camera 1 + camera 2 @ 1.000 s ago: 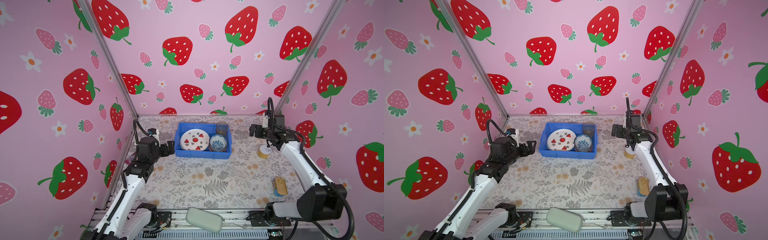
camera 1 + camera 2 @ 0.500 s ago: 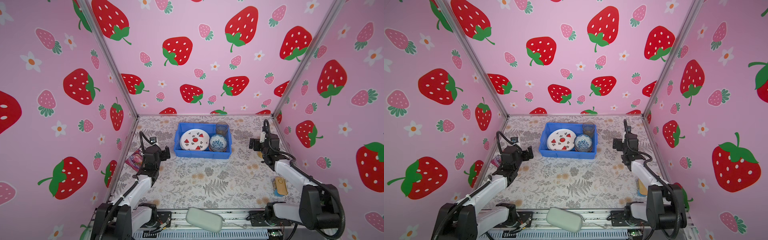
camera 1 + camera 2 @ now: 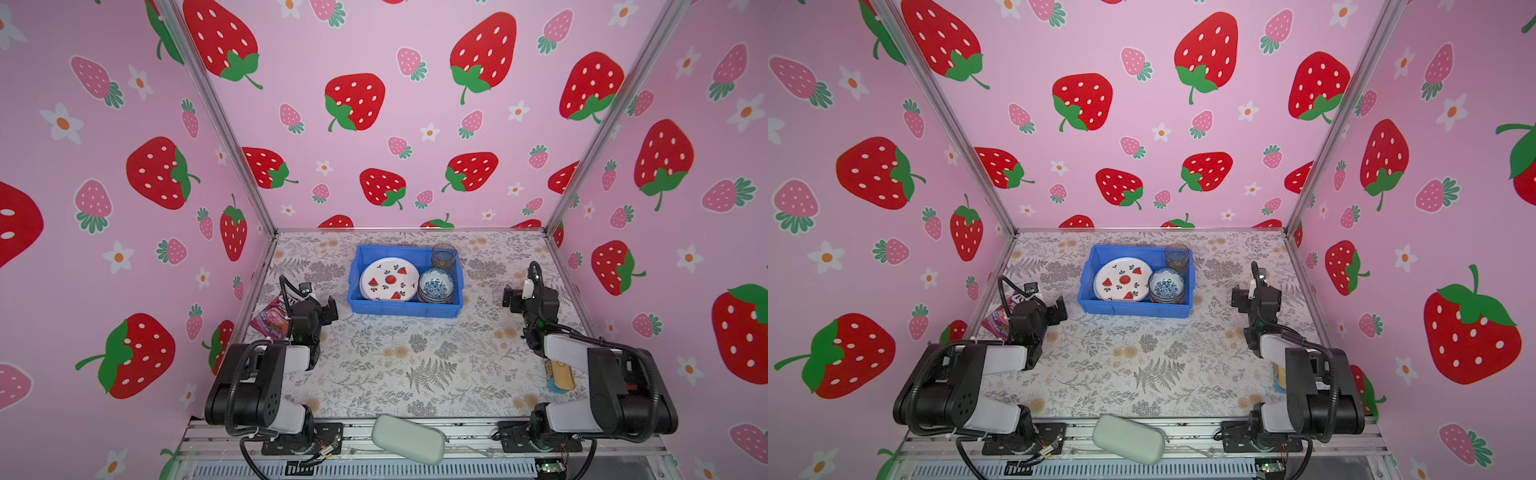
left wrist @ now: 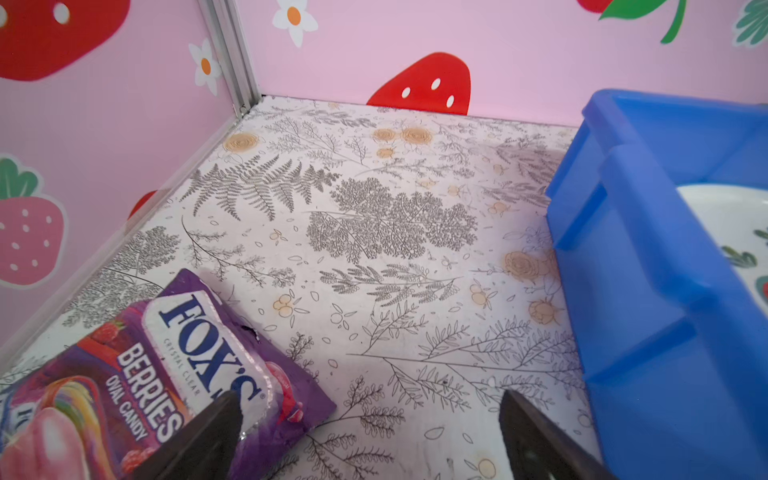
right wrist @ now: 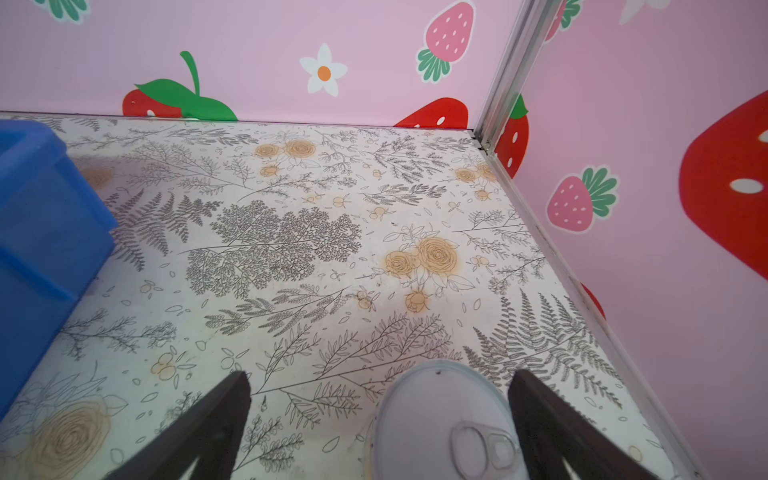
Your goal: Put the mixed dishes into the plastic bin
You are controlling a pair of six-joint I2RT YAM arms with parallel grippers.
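Your plastic bin (image 3: 405, 308) is bright blue and rectangular with a rolled rim, and it stands on the desk (image 3: 415, 357) toward the back wall. Inside it lie a white plate (image 3: 388, 279) painted with watermelon slices and, just beside it, a blue-white bowl (image 3: 435, 286) (it may rest on other bowls, hard to tell). A glass tumbler (image 3: 444, 257) stands upright in the back corner. The bin sits between your two arms, touched by neither. The left fingers (image 4: 208, 436) stand wide and hold nothing; the bin's end wall is near them and a purple candy bag (image 4: 158, 374) lies under one tip. The right fingers (image 5: 208, 419) are just as wide and empty, apart from the bin, with a pull-tab can (image 5: 440, 419) showing between them
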